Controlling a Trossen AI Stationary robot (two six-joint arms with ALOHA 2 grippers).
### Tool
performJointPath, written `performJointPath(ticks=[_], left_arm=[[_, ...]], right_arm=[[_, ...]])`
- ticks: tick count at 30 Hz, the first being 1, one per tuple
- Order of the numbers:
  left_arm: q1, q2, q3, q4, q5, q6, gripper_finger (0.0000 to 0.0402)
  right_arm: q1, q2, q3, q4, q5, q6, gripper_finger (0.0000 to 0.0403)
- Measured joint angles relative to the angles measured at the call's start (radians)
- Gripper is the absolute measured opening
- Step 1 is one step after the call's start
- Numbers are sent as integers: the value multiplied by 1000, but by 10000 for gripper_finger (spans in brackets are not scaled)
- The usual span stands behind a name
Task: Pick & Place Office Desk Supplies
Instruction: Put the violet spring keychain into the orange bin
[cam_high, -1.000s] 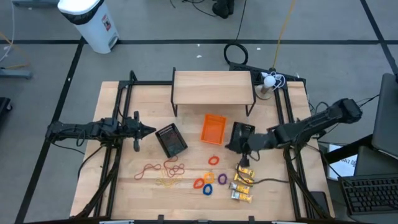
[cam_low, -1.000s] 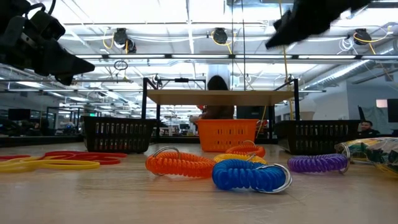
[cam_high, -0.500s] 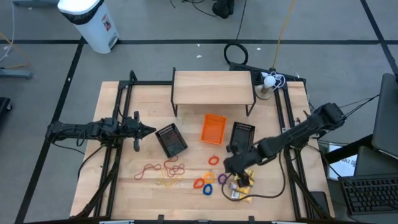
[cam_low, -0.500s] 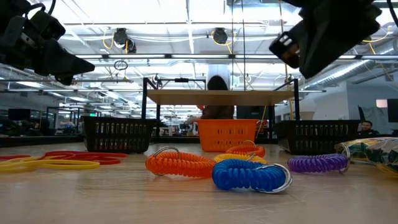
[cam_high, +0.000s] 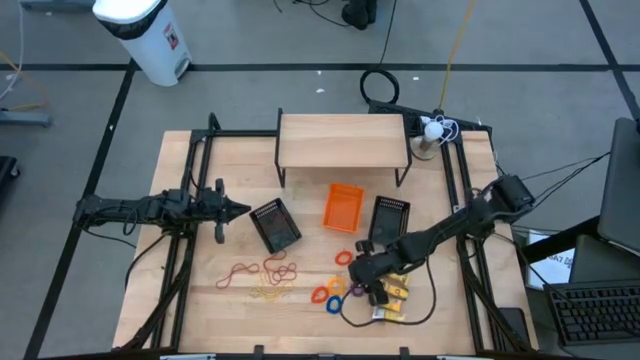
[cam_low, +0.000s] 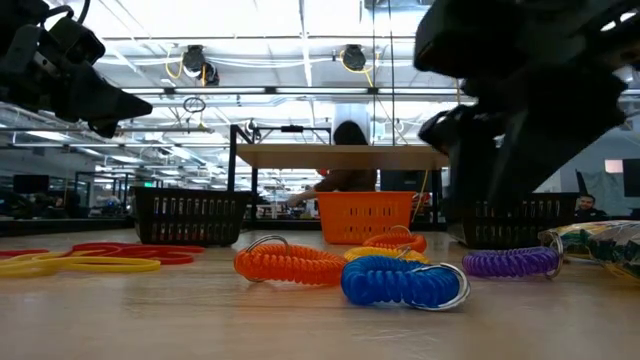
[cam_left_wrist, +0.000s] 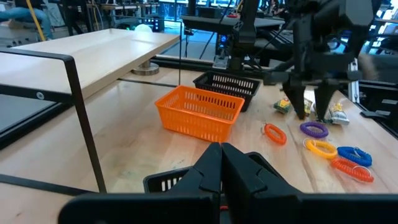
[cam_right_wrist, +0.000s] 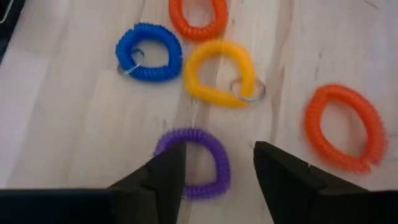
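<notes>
Several coil rings lie together near the table's front: purple (cam_right_wrist: 198, 163), yellow (cam_right_wrist: 217, 71), blue (cam_right_wrist: 149, 51) and two orange ones (cam_right_wrist: 342, 127). My right gripper (cam_right_wrist: 219, 152) hovers open just above the purple ring (cam_high: 357, 288), one finger on either side, touching nothing. Yellow-and-white packets (cam_high: 392, 298) lie right of the rings, partly under the arm. Red and tan rubber bands (cam_high: 265, 275) are spread to the left. My left gripper (cam_high: 240, 210) waits shut above the table's left half, next to the left black mesh bin (cam_high: 275, 225).
The orange bin (cam_high: 343, 207) and the second black mesh bin (cam_high: 388, 218) stand behind the rings. A raised wooden shelf (cam_high: 343, 140) spans the table's far side. Bare wood lies along the front edge (cam_high: 250, 330). People show in the room beyond the table.
My right gripper has swung from beside the right black bin toward the table's near edge and down, ending low over the purple ring. Its fingers have opened on the way. The rings and packets have stayed in place.
</notes>
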Motion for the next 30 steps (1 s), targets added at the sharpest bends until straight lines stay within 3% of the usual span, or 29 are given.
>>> performJointPath(ticks=[12,16,21,30], left_arm=[[0,0,0,0,0,0,10],[0,0,0,0,0,0,10],[0,0,0,0,0,0,10],[0,0,0,0,1,-1,10]], right_arm=[[-4,93,4,-31,5,-49,159],[-19,95,4,-32,-4,-61,116],[-48,97,3,-35,-55,-62,20],[-59,10,-6,77,-14,-181,9]])
